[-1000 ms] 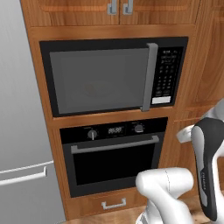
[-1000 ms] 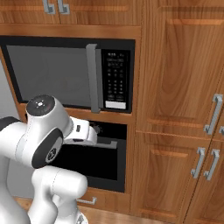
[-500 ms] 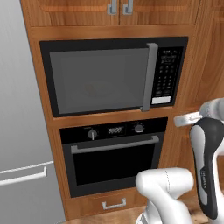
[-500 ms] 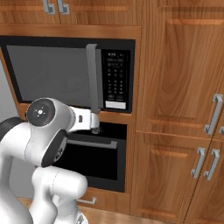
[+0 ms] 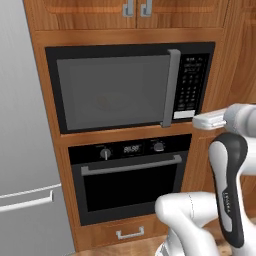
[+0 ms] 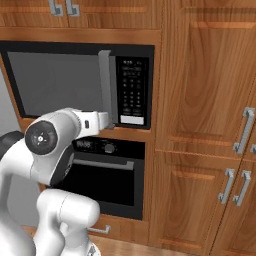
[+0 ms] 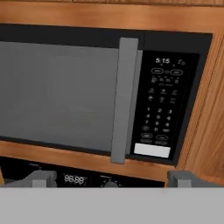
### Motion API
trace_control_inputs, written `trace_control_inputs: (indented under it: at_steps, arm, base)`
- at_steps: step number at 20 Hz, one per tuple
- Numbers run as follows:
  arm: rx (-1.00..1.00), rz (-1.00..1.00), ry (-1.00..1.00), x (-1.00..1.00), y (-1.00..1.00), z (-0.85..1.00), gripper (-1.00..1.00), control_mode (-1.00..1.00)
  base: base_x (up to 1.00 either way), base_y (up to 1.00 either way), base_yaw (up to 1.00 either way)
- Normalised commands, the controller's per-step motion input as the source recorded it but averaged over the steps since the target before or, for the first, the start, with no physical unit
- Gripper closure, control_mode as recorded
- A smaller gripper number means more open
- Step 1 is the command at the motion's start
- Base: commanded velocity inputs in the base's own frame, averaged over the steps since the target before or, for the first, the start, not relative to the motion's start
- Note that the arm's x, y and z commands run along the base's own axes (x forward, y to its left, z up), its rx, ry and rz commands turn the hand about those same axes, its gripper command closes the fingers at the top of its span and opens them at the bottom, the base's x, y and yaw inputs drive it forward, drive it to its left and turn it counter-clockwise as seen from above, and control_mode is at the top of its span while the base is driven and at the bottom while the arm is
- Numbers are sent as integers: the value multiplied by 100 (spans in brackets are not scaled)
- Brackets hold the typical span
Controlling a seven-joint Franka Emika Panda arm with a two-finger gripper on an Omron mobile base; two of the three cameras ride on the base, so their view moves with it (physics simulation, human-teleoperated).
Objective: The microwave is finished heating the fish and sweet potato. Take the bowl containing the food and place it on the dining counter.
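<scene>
The black microwave (image 5: 115, 90) is built into the wooden cabinet wall, its grey glass door shut. Its vertical grey bar handle (image 7: 122, 98) stands left of the keypad panel (image 7: 162, 105). A faint round shape shows dimly behind the glass; the bowl, fish and sweet potato cannot be made out. The dining counter is out of view. My gripper (image 7: 111, 179) is open, fingertips (image 7: 41, 178) wide apart, nothing between them. It hovers in front of the microwave's lower right corner (image 5: 197, 121), just below the keypad (image 6: 131, 95), apart from the door.
A black oven (image 5: 130, 180) with knobs and a horizontal handle sits directly below the microwave. A grey fridge (image 5: 20, 150) stands to the left. Tall wooden cabinet doors with bar handles (image 6: 242, 130) fill the right side. A drawer (image 5: 130, 232) lies under the oven.
My hand has risen from oven-knob height to the microwave's bottom edge and reached forward toward the handle and keypad. The microwave door stays shut.
</scene>
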Motion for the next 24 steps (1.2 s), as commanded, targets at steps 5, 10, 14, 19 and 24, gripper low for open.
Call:
trace_control_inputs:
  at_steps: [5, 10, 14, 19, 24]
  arm:
    - [0, -1, -29, 33, 6, 0, -100, -100]
    - [0, -6, -18, 36, 0, -17, -100, -100]
    - [0, -2, -8, 35, 2, -11, -100, -100]
    - [0, 0, -1, 43, 1, -3, -100, -100]
    - [0, 0, -1, 52, 3, -8, -100, -100]
  base:
    - [0, 0, 0]
    - [0, 0, 0]
    - [0, 0, 0]
    - [0, 0, 0]
    - [0, 0, 0]
